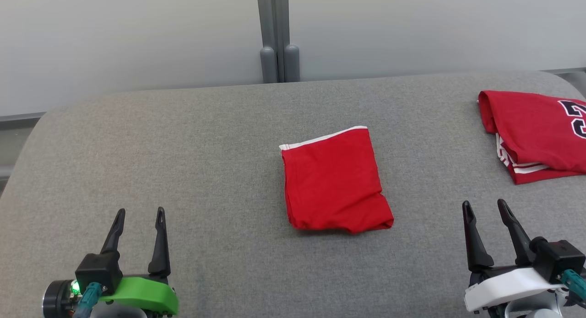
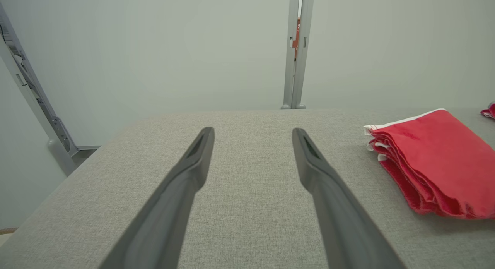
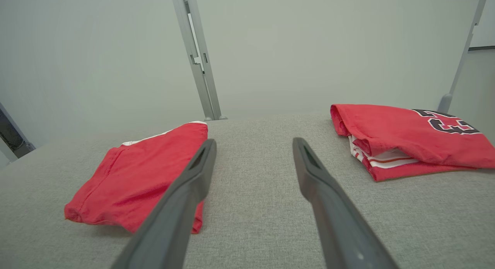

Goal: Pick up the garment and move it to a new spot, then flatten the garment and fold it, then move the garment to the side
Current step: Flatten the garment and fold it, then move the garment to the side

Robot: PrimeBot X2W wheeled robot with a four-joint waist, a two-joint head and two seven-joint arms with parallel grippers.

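Observation:
A red garment (image 1: 336, 180) with a white trim edge lies folded into a compact rectangle at the middle of the grey table (image 1: 219, 139). It appears at the right of the left wrist view (image 2: 437, 160) and at the left of the right wrist view (image 3: 143, 172). My left gripper (image 1: 139, 217) rests open near the front left, well clear of the garment, and its fingers (image 2: 193, 164) hold nothing. My right gripper (image 1: 484, 207) stands open at the front right, a little right of the garment, with empty fingers (image 3: 317, 172).
A second folded red jersey (image 1: 535, 130) with a dark number and white stripes lies at the far right of the table, also seen in the right wrist view (image 3: 406, 137). A grey post (image 1: 277, 39) stands against the pale wall behind the table.

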